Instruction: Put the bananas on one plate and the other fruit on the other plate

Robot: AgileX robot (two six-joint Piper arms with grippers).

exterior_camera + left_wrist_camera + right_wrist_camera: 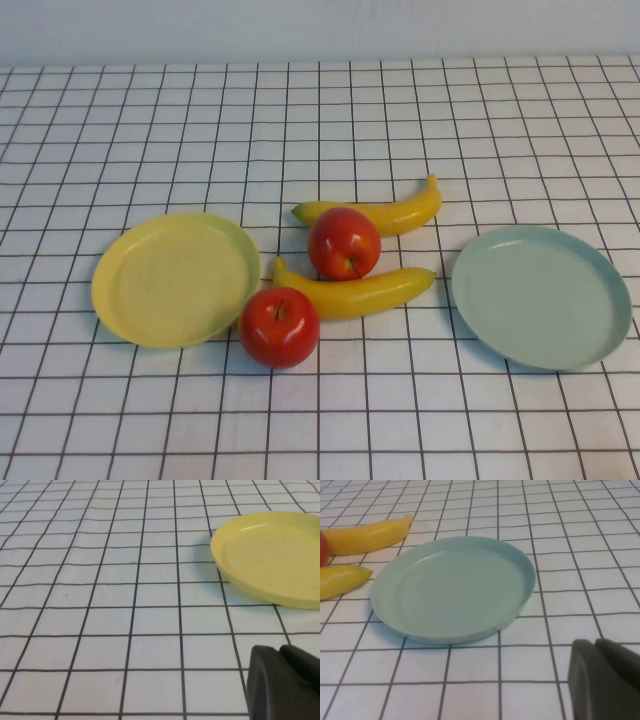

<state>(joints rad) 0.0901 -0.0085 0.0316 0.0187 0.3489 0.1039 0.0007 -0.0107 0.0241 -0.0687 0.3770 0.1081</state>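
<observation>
My nearer banana point(355, 291) lies lengthwise toward the blue-green plate point(600, 330), closest to my right pincer point(605, 680); my left pincer point(282, 682) idles beside the yellow plate point(220, 555); neither pincer is apart.

The pale blue-green plate point(452, 587) sits on the tabletop point(570, 540), which is white with thin black lines making squares. The plate is round with a raised rim, and nothing lies in it. Beside it are two yellow bananas. The far banana point(367, 534) lies close to the plate's rim. The near banana point(342, 580) points its tip at the plate, just beside the rim. A tiny bit of a red apple point(322, 547) peeks in between the bananas. A dark part of the right hand point(602, 680) shows in one corner, near the plate.
</observation>
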